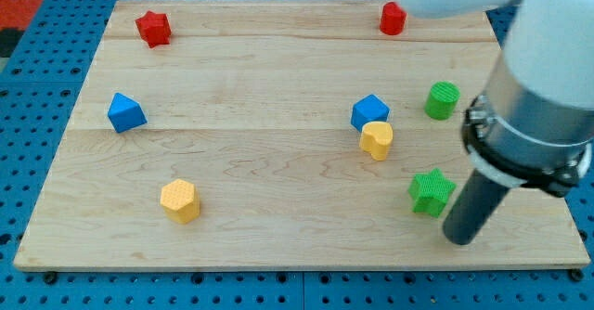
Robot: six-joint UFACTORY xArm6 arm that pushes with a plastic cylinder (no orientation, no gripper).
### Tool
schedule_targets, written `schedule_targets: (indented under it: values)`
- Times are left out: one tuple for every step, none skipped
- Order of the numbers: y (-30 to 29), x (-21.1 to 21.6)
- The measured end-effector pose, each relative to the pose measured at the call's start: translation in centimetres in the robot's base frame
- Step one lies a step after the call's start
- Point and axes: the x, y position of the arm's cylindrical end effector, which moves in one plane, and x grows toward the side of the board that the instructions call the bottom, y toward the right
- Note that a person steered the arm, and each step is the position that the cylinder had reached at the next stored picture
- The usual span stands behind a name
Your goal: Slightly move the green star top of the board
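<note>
Camera view: the green star [432,192] is lying near the wooden board's [278,161] lower right corner. My tip [459,238] is resting just right of and below the star, holding nothing. The yellow heart [377,139] is touching the blue block [369,112] up-left of the star; the green cylinder [443,100] is sitting above the star.

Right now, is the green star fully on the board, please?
Yes: the green star lies wholly on the wooden board, inside its right edge, my tip just right of it.

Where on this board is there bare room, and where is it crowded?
Bare: the middle, between the blue triangle and blue cube, and the top edge between the red star and red cylinder. Crowded: view's right, where my tip is beside the green star.
</note>
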Motion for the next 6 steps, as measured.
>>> schedule_targets:
  values:
    - [1.7, -2.0]
    - [0.5, -4.4]
    - [0.3, -6.8]
    - [-1.0, -8.4]
    - [1.4, -8.4]
    - [1.7, -8.4]
